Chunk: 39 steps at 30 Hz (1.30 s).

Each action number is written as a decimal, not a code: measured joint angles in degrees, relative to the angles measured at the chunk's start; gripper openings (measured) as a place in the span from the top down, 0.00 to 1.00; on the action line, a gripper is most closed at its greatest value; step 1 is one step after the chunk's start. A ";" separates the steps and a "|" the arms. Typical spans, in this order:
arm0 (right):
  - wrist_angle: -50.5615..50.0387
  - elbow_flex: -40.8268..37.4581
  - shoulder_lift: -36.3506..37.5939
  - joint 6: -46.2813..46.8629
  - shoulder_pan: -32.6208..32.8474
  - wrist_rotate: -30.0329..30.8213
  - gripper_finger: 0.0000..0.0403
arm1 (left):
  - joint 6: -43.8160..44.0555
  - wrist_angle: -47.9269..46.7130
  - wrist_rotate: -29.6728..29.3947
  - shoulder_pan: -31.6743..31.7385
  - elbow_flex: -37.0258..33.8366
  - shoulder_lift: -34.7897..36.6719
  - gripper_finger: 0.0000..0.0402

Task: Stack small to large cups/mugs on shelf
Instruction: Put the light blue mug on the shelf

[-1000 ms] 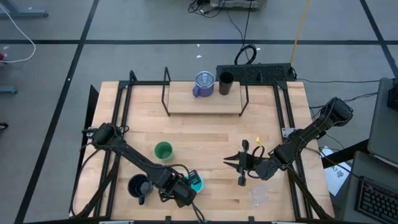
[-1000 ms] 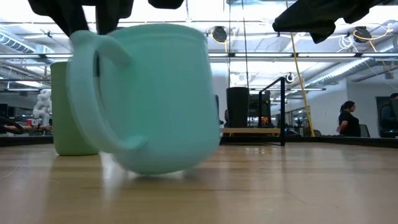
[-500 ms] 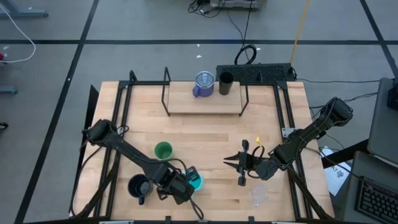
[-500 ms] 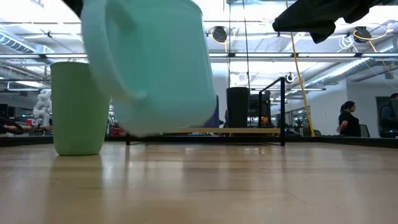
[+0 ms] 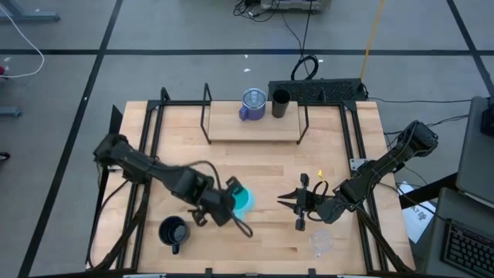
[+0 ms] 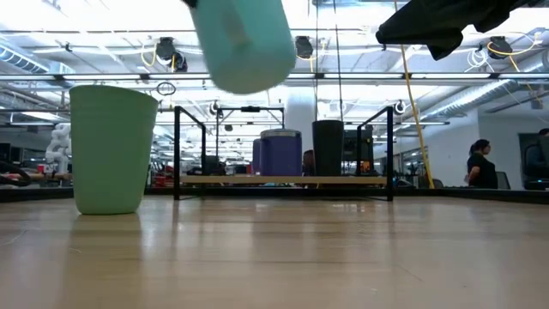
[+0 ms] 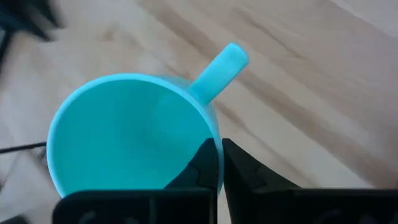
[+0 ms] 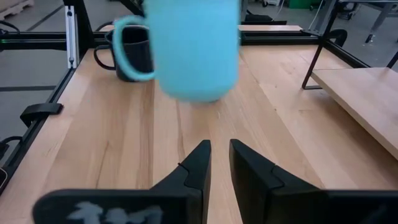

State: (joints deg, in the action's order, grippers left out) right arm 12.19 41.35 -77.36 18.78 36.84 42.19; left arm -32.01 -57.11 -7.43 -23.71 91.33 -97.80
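Observation:
My left gripper (image 5: 231, 207) is shut on the cyan handled mug (image 5: 241, 199) above the near-middle of the table; the mug shows high in the low view (image 6: 244, 39) and in the right wrist view (image 8: 193, 50). The green cup (image 6: 107, 150) stands on its base; my left arm hides it from above. The black handled mug (image 5: 173, 231) and the clear cup (image 5: 322, 242) stand near the near edge. The blue-purple mug (image 5: 252, 103) and dark tumbler (image 5: 280, 103) stand on the shelf (image 5: 255, 130). My right gripper (image 5: 287, 202) waits narrowly open right of the cyan mug. My left gripper pinches the cyan mug's rim wall (image 7: 214, 134) close beside the handle (image 7: 219, 65), one finger inside the mug and one outside. The fingers come from above, pointing down. The mug hangs roughly upright below them, lifted clear of the table.
The shelf's black legs (image 6: 177, 150) stand at the table's far side, with bare board left of the blue-purple mug. Black rails (image 5: 154, 131) run along both table sides. A power strip (image 5: 324, 91) lies behind the shelf. People show in the room beyond the table (image 6: 480, 163).
My left gripper has risen and moved toward the far edge, carrying the cyan mug. A second ago the mug was tilted just above the table; now it hangs high and clear. The arm now covers the green cup in the high view.

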 joint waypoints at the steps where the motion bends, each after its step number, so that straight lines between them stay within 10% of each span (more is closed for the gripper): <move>1: 0.00 0.01 0.00 -0.01 0.00 0.00 0.88 | -0.34 -0.09 -0.16 0.71 0.00 0.92 0.98; 39: 0.02 0.00 0.00 -0.16 0.01 0.00 0.88 | -11.04 -9.28 -0.39 41.31 14.12 12.26 0.99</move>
State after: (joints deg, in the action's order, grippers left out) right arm 12.21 41.35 -77.36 18.61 36.85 42.19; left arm -43.05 -66.39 -7.82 17.60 105.45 -85.54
